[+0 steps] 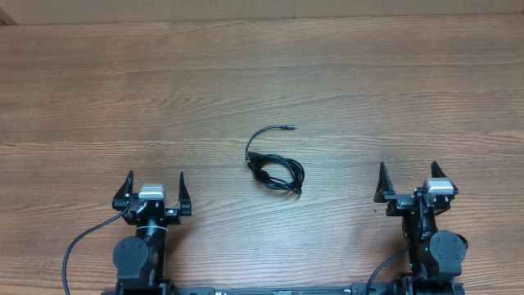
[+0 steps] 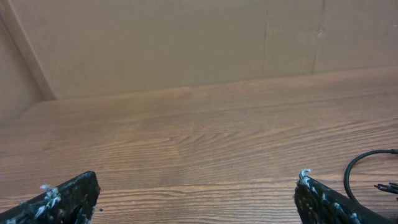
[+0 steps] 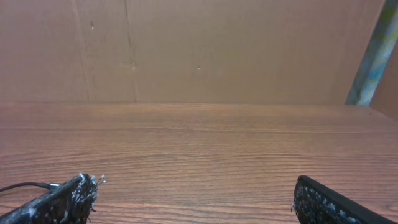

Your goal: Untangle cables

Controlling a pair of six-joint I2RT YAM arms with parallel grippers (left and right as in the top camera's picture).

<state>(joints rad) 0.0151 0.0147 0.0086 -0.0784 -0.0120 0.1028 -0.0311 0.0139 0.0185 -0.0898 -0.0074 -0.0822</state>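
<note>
Right now the left gripper (image 1: 155,182) and the right gripper (image 1: 409,172) sit wide open and empty at the near edge of the brown wooden table (image 1: 98,82), likely to leave room. The small bundle of thin black cables (image 1: 277,174) lies between them, farther out. How many cords there are, or where they cross, is too small to see.

Wood-grain table (image 1: 262,74) with one small tangle of thin black cables (image 1: 274,176) lying near its middle.
</note>
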